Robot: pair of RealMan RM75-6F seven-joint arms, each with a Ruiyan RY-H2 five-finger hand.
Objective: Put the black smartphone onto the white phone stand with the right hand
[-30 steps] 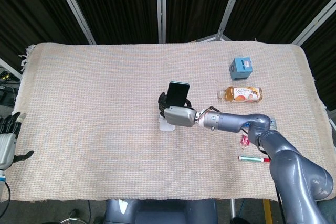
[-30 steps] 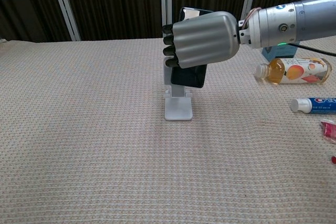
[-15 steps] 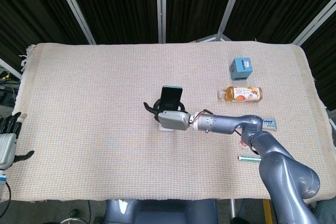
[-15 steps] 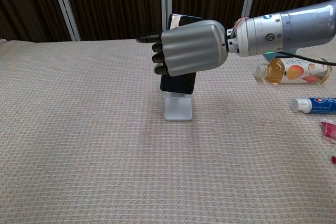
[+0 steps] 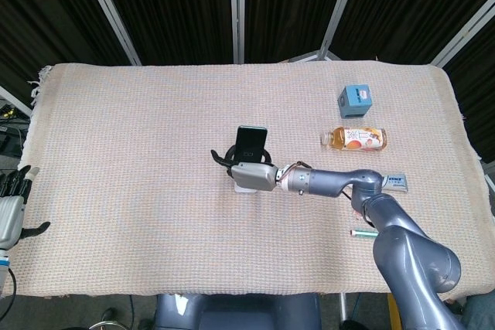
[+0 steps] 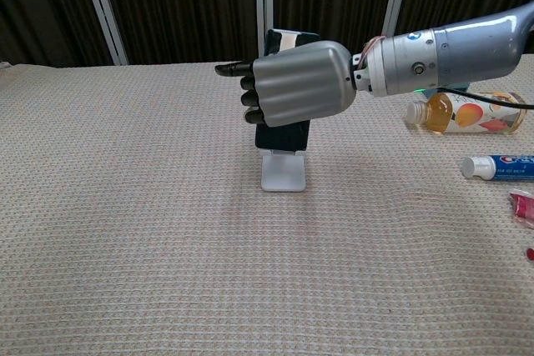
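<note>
The black smartphone (image 5: 251, 144) stands upright in the middle of the table, its lower edge (image 6: 282, 137) at the ledge of the white phone stand (image 6: 282, 174). My right hand (image 6: 296, 85) wraps around the phone from the right, fingers curled on it and one finger stretched out to the left. In the head view the right hand (image 5: 251, 175) hides most of the stand (image 5: 245, 188). My left hand (image 5: 9, 211) hangs open off the table's left edge, holding nothing.
An orange drink bottle (image 6: 467, 112) lies right of the stand, with a blue box (image 5: 355, 101) behind it. A toothpaste tube (image 6: 501, 167), a red wrapper (image 6: 523, 204) and a pen (image 5: 363, 233) lie near the right front. A woven cloth (image 5: 124, 137) covers the table.
My right hand has carried the phone left and down until its lower edge meets the stand's ledge. One finger has stretched out to the left. The left hand has not moved.
</note>
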